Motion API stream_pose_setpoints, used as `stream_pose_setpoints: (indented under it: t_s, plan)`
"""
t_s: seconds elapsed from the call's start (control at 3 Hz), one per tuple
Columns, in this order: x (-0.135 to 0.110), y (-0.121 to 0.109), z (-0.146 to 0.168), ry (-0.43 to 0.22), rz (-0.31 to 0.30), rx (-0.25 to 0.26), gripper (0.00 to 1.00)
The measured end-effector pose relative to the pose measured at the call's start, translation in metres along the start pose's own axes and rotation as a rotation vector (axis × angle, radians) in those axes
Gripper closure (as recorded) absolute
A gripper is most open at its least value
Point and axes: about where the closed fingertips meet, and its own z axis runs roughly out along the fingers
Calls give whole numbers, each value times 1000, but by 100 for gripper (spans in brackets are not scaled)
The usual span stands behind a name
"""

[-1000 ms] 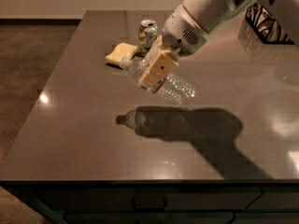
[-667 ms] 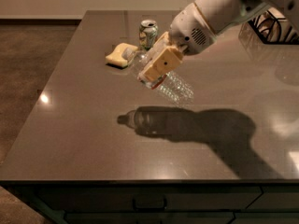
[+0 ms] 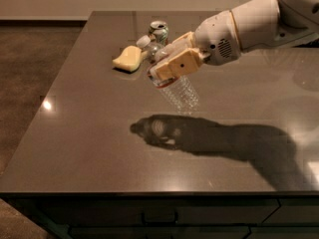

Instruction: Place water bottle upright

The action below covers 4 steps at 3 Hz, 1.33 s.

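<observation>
Water bottle [image 3: 182, 92]: held in the air above the table [image 3: 89, 133], near the can [image 3: 159, 31] and the yellow sponge [image 3: 128, 59], clamped about its upper half by the gripper [image 3: 173, 59]. Judged liable to topple if released this slanted, or to knock the can with its cap end when turned. Long axis lay diagonal, cap toward the upper left, base down toward the lower right.

Dim overhead light; claw [image 3: 168, 67] w/ water bottle [image 3: 182, 93] above table [image 3: 89, 153] ctr casts dark shadow [image 3: 214, 141]; glare spot [image 3: 47, 104] left.
</observation>
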Motion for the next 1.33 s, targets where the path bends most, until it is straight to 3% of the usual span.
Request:
stream_pose_setpoints:
  t_s: [0.67, 1.33]
  plan:
    - [3, -6, -6, -163, 45, 67, 100]
    - [14, -12, -2, -268, 85, 100, 100]
